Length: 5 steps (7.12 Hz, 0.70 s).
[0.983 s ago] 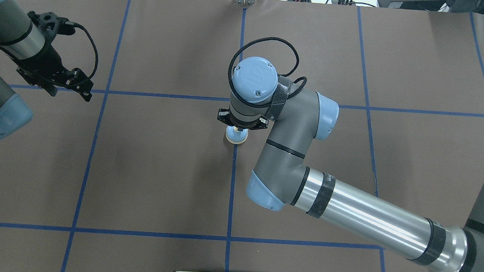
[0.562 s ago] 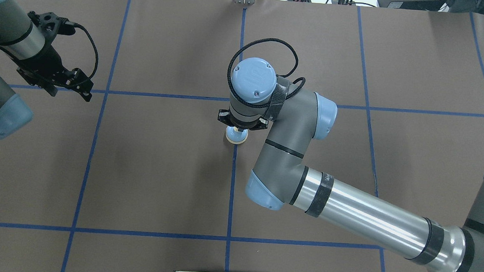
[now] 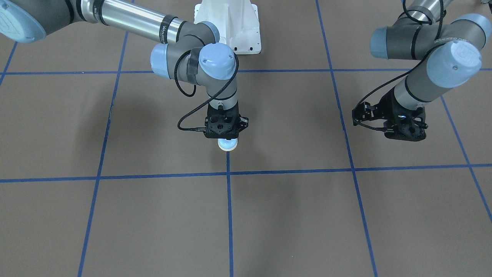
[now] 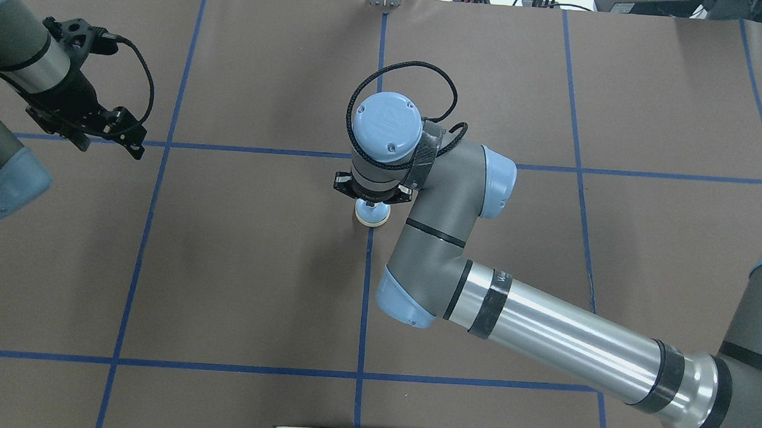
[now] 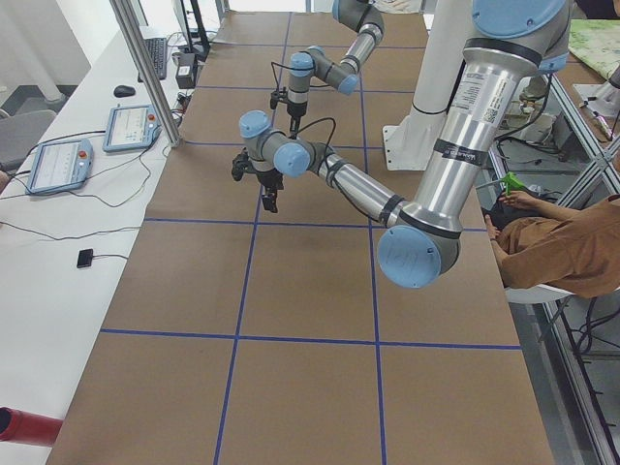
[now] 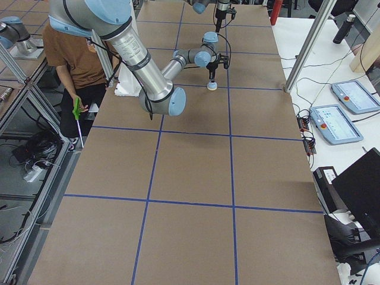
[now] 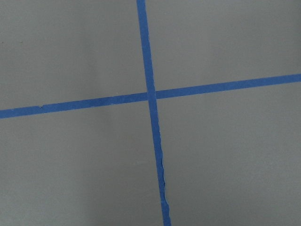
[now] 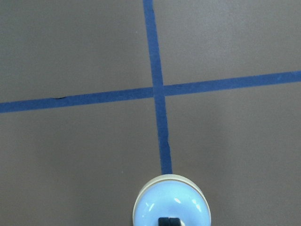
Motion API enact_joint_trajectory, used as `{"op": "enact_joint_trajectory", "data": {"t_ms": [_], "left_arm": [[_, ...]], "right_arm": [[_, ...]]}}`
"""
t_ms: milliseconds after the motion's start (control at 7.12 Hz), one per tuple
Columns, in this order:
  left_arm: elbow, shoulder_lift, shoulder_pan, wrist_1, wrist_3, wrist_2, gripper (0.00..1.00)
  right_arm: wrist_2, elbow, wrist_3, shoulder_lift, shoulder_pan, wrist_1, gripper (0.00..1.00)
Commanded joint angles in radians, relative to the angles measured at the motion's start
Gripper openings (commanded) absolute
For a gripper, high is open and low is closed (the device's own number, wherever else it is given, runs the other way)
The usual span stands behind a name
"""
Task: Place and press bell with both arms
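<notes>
Bell [image 4: 372, 217] set upright on tabletop [image 4: 252, 266] astride blue tape line [image 4: 365, 292], right pincer [image 4: 371, 205] narrow, shut above its button; left pincer [image 4: 113, 139] hovers well apart, aperture indeterminate; press apparently outstanding.

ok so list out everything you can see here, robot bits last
bell: 1, light blue with cream base, on the centre tape line, under the right pincer
table cover: 1, brown, over the whole tabletop
tape lines: several, blue, grid on the cover
pedestal: 1, white, at the robot's edge of the table
pendants: 2, grey with screens, on the white side bench
person: 1, brown shirt, seated beside the robot
right arm: 1, grey and silver, reaching to the centre
right pincer: 1, black, tips together above the bell
left arm: 1, grey, off to its side
left pincer: 1, black, near a tape crossing, opening unclear
</notes>
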<state>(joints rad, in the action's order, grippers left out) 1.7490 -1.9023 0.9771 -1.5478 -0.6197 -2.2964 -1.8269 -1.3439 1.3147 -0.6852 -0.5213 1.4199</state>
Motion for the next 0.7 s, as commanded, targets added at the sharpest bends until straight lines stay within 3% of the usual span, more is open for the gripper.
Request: {"op": "enact_joint_trajectory", "data": {"t_ms": [0,140,281,562], "left_arm": [[0.001,-0.001,0.000,0.000,0.000,0.000,0.99],[0.001,-0.001,0.000,0.000,0.000,0.000,0.99],[0.001,-0.001,0.002,0.000,0.000,0.000,0.99],[0.001,0.003,0.023,-0.002,0.043,0.000,0.99]], "right_arm": [[-0.021,-0.018,0.000,0.016,-0.022,0.005,0.00],[-0.093,-0.047,0.000,0.004,-0.064,0.007,0.00],[-0.104,-0.117,0.000,-0.061,-0.080,0.008,0.00],[-0.130,-0.379,-0.062,-0.323,-0.152,0.008,0.00]]}}
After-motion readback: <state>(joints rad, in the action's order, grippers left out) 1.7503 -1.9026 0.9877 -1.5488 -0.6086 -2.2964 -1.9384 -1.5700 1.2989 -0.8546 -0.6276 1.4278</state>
